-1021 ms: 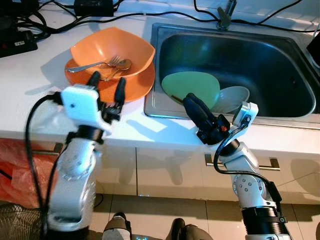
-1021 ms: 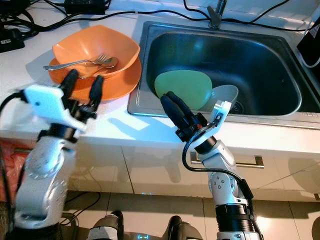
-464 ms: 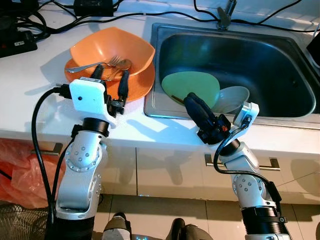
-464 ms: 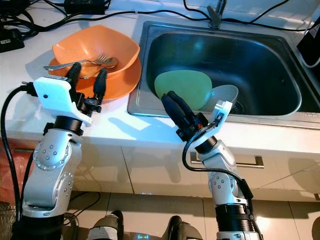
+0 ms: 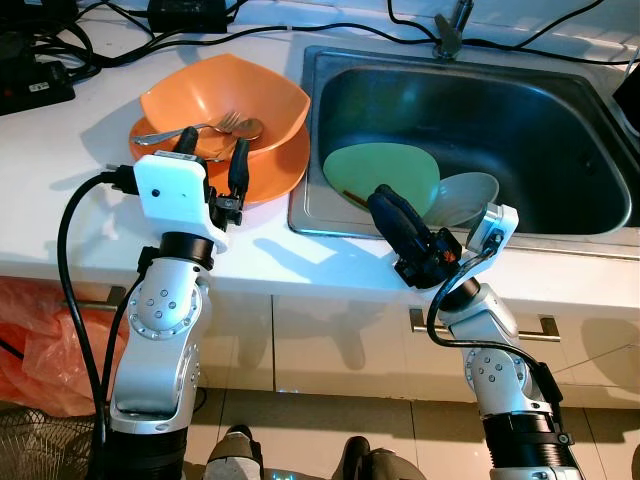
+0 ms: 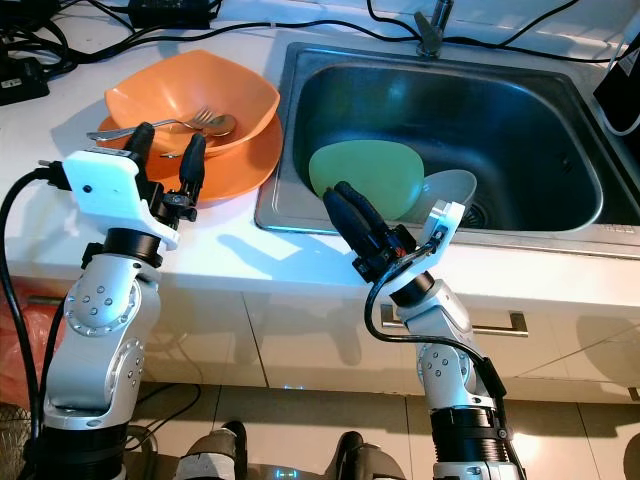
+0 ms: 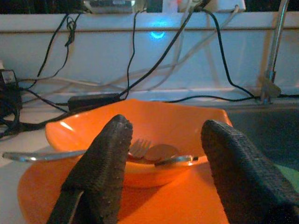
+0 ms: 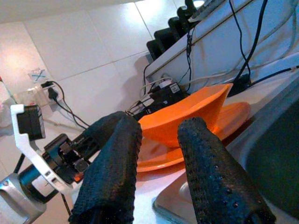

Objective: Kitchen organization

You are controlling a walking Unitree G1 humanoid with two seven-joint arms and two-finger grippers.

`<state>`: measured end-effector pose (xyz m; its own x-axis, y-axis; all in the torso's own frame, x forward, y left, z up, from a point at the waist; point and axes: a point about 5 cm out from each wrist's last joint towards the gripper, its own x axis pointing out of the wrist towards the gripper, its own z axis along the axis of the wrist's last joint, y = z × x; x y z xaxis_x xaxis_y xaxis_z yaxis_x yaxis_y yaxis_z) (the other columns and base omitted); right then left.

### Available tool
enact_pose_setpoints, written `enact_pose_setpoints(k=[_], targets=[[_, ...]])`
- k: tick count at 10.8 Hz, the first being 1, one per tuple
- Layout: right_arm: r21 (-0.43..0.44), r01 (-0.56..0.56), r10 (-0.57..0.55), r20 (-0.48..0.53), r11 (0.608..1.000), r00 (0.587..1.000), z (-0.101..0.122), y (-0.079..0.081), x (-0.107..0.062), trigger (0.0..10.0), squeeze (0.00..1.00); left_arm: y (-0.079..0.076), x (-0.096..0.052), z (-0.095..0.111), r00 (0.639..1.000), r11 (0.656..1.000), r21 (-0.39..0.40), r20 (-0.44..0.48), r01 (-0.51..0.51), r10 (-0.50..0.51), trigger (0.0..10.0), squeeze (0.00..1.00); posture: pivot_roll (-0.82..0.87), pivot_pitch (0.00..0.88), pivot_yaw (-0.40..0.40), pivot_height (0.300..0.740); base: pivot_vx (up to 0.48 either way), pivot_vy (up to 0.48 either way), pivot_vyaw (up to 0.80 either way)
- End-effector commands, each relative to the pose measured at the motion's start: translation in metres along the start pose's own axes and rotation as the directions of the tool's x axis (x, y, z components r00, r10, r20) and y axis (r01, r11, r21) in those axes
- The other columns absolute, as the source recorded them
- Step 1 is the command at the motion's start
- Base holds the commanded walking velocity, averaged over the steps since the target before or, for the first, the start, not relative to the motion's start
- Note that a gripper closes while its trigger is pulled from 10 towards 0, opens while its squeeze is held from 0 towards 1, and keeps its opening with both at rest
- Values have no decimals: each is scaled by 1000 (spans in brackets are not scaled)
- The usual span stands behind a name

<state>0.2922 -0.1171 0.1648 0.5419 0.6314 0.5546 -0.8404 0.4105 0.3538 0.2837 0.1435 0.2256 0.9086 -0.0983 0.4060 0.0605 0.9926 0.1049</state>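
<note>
**Closing in on the orange dishes**

Reaching forward over the past second, the left end effector [image 5: 212,162] has edged a little farther over the orange plate [image 5: 270,175], then eased back a touch and toward the bench's left end. Its two black fingers are spread, their tips over the near rim of the plate, just short of the orange bowl [image 5: 225,98] stacked on it. A fork [image 5: 190,128] and a spoon [image 7: 164,154] lie in the bowl. In the left wrist view the bowl sits squarely between the fingers, so the arm appears lined up for a grasp on the bowl or plate rim, though nothing is held yet.

The right end effector [image 5: 390,210] has not moved: it hovers at the sink's [image 5: 560,110] front edge, fingers slightly parted and empty, above the green plate [image 5: 385,175] and the pale bowl [image 5: 470,195] lying in the basin.

Judging by this, the stack by the sink's left side is the next item to be handled.
</note>
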Motion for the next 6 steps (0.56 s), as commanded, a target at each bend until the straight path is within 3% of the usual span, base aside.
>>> enact_pose_setpoints(k=[1,6], targets=[[-4,12,-12,-9,1000,1000,0,-3,-4,10000,0,-4,1,-1,1000,1000,2,-8,7,-7,0,0,215,188,-81,740,0,0,0],[-5,17,-17,-9,1000,1000,-1,-3,-4,10000,0,-5,0,-2,1000,1000,10,-18,16,-16,0,0,215,193,-82,740,0,0,0]])
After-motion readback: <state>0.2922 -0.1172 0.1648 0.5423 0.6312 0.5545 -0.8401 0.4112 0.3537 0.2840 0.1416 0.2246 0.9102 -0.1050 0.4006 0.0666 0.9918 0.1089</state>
